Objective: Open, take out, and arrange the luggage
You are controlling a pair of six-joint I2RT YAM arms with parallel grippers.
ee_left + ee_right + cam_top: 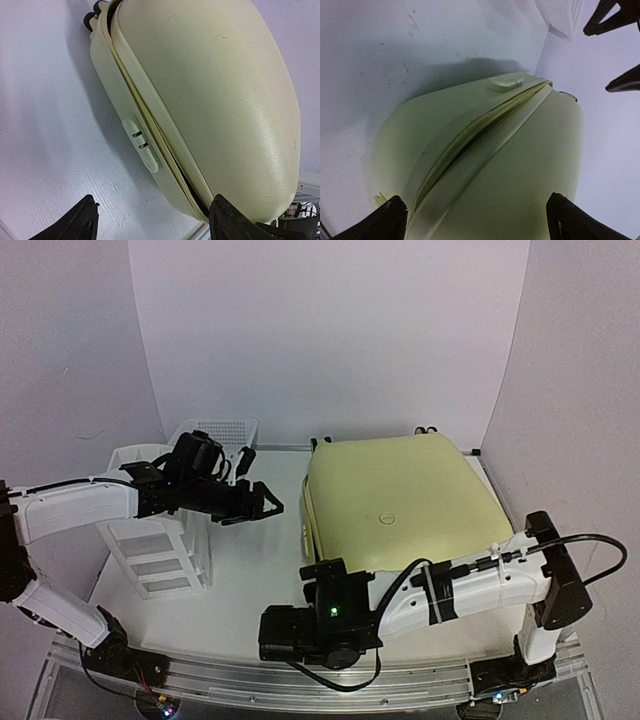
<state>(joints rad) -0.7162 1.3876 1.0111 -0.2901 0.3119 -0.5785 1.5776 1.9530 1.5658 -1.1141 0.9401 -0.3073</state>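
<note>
White tabletop, white walls all round. Pale-yellow luggage lies flat at 3 o'clock, lid down. At 9 drawer unit, at 11 mesh basket. L arm stretched to centre, left gripper jaws wide, empty, facing luggage side. R arm folded across 6, right gripper wide, nothing held.

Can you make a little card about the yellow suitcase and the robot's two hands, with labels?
Luggage: pale yellow, lying flat on the table, lid down
Left gripper: open, empty, hovering beside its left side
Right gripper: open, empty, at its near left corner
Nearby: white drawer unit, white mesh basket
</note>
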